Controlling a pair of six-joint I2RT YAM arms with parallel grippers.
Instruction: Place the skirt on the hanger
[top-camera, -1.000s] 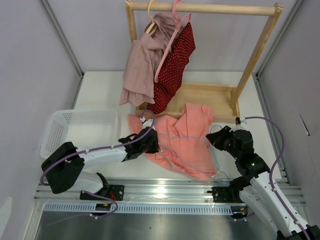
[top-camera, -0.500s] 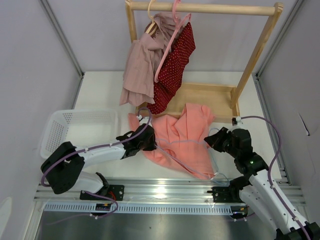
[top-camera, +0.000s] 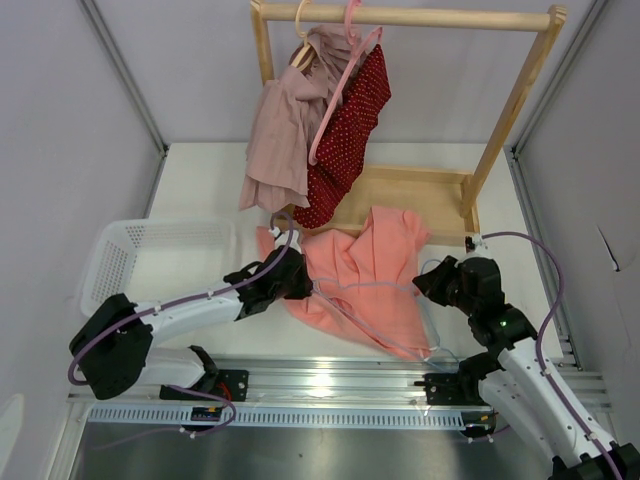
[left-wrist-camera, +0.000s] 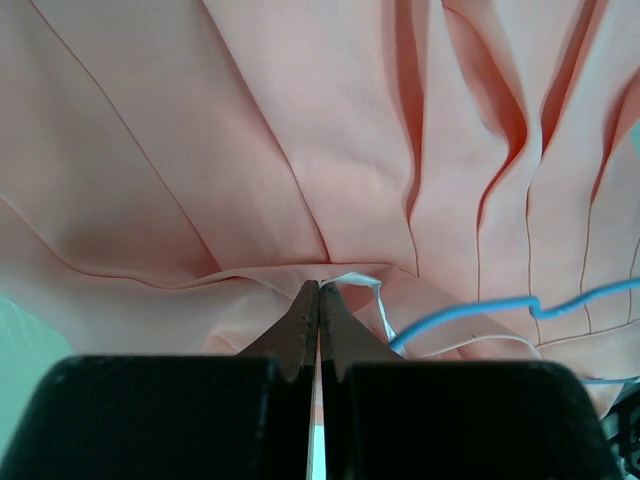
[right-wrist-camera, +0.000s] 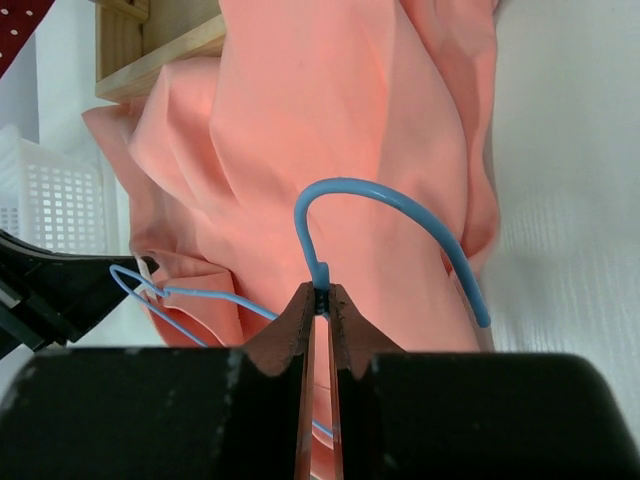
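Left tool (left-wrist-camera: 318, 290) closed, tips pinching an edge of the salmon-pink skirt (top-camera: 375, 275), right tool (right-wrist-camera: 321, 292) clamped on the light-blue hanger (right-wrist-camera: 338, 184) just below its hook, hanger wire lying across the skirt, skirt spread on the white table (top-camera: 200, 185) at the foot of the wooden rack (top-camera: 400, 17)
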